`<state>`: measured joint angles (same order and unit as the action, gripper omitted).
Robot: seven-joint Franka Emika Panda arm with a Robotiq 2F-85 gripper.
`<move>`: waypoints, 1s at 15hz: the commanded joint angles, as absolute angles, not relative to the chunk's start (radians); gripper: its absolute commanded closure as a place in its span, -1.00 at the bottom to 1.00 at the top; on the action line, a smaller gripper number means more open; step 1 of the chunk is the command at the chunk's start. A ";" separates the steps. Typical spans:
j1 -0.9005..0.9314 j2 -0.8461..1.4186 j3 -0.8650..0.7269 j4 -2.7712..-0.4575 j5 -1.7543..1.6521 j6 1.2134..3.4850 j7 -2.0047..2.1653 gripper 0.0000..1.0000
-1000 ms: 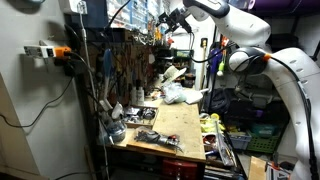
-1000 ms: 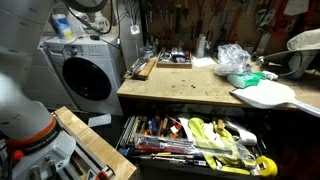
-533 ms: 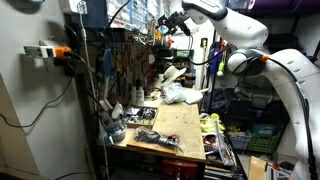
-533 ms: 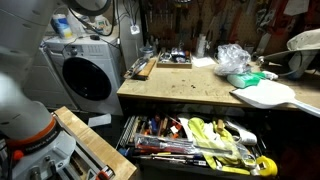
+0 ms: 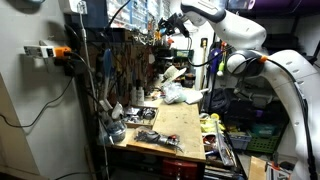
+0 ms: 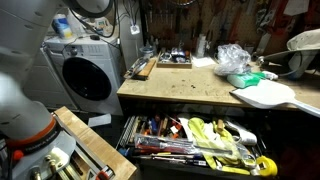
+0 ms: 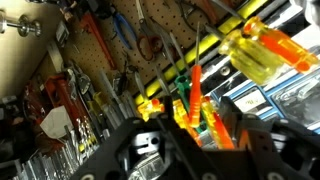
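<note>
The black Robotiq gripper (image 5: pixel 166 22) hovers close before the brown pegboard tool wall (image 7: pixel 120 40), just below a slim orange-handled screwdriver (image 7: pixel 196 95). Its fingers are apart.

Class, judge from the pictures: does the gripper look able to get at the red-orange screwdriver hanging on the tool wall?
Probably yes. In the wrist view the gripper sits right before the red-orange screwdriver, jaws apart, with screwdriver handles between them. A yellow-orange screwdriver hangs close beside it, though.
</note>
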<state>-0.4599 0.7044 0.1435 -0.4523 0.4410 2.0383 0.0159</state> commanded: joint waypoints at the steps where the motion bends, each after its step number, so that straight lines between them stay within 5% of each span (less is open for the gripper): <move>1: -0.462 0.707 0.150 -0.447 0.443 2.035 0.039 0.65; 3: -0.461 0.703 0.148 -0.450 0.440 2.029 0.041 0.90; 15: -0.461 0.668 0.121 -0.457 0.397 1.987 0.032 0.88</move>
<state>-0.4579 0.6914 0.1406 -0.4519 0.4276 2.0322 0.0208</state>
